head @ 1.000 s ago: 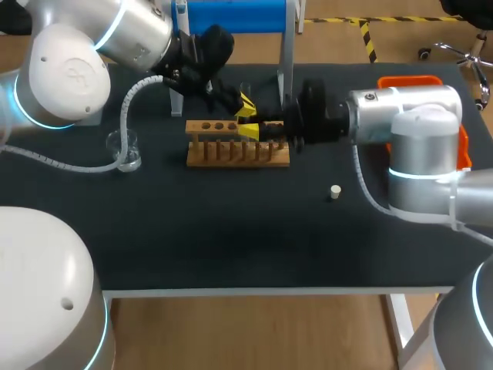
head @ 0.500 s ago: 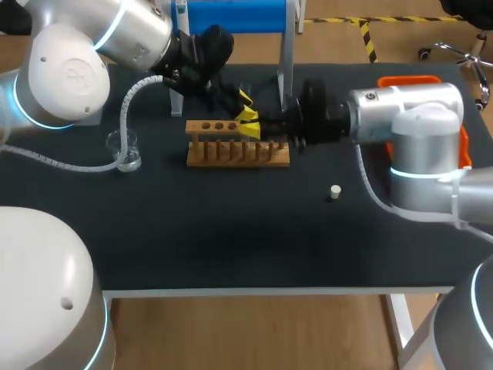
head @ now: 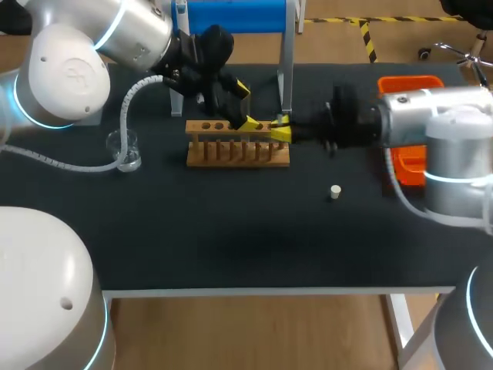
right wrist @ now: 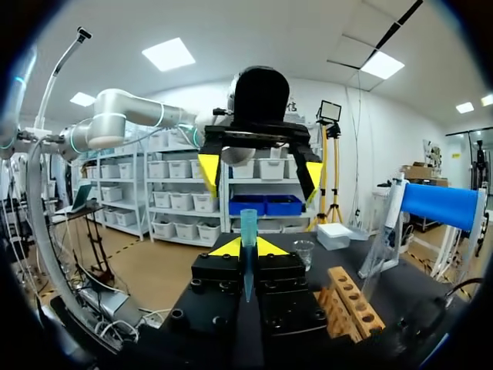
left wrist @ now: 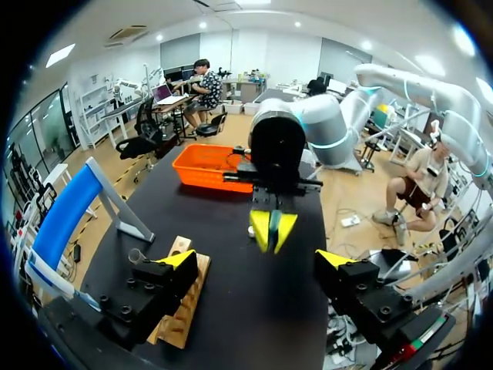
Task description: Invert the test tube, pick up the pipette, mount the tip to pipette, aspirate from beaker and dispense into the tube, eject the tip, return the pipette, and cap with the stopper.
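Note:
A blue pipette tip points down between the yellow tips of my right gripper (right wrist: pixel 246 248), which is shut on it. In the head view that gripper (head: pixel 280 132) hangs at the right end of the wooden rack (head: pixel 237 144). My left gripper (head: pixel 246 106) is open just over the rack's back edge, facing the right gripper (left wrist: pixel 273 230) with nothing between its fingers. The white stopper (head: pixel 334 191) lies on the black table, right of the rack. A glass beaker (head: pixel 123 150) stands at the left. The pipette is not visible.
An orange bin (head: pixel 420 158) sits at the table's right edge, partly behind my right arm. A blue stand (head: pixel 235 15) on grey legs rises behind the rack. The table's front half is bare black mat (head: pixel 231 239).
My left gripper has opened wide and let go of the blue pipette tip. My right gripper has closed on it and drawn back to the right along the rack.

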Tool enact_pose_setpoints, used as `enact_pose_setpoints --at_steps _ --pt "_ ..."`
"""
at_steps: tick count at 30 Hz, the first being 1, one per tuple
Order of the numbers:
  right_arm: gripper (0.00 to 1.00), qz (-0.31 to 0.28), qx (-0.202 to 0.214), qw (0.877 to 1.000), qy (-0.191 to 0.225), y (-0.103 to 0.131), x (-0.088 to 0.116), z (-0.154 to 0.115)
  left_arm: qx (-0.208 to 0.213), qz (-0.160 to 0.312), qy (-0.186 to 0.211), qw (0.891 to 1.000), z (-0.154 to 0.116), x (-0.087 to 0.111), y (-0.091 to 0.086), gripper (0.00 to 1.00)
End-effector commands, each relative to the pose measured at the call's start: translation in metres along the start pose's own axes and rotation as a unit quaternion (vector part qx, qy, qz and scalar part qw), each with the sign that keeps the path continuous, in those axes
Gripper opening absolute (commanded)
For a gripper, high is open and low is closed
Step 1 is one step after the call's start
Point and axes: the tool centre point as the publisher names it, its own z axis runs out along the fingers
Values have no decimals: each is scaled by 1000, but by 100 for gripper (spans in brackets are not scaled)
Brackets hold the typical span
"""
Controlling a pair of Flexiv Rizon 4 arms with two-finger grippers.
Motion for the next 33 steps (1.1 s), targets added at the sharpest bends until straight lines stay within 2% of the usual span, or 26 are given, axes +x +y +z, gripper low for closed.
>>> enact_pose_setpoints --at_steps 1,6,12,22,33 --pt "0 -1 2 1000 -2 1 17 -58 -2 0 2 1000 -1 -1 -1 100" --pt "0 -4 5 1000 -5 -4 24 -99 -2 0 2 1000 -1 -1 -1 100" --pt "0 0 6 1000 -9 -12 25 -129 -2 0 2 1000 -1 -1 -1 100" --pt "0 5 18 1000 -13 -33 27 -162 -2 0 2 1000 -1 -1 -1 100" --pt "0 7 13 1000 -16 -40 35 -176 -2 0 2 1000 -1 -1 -1 100"
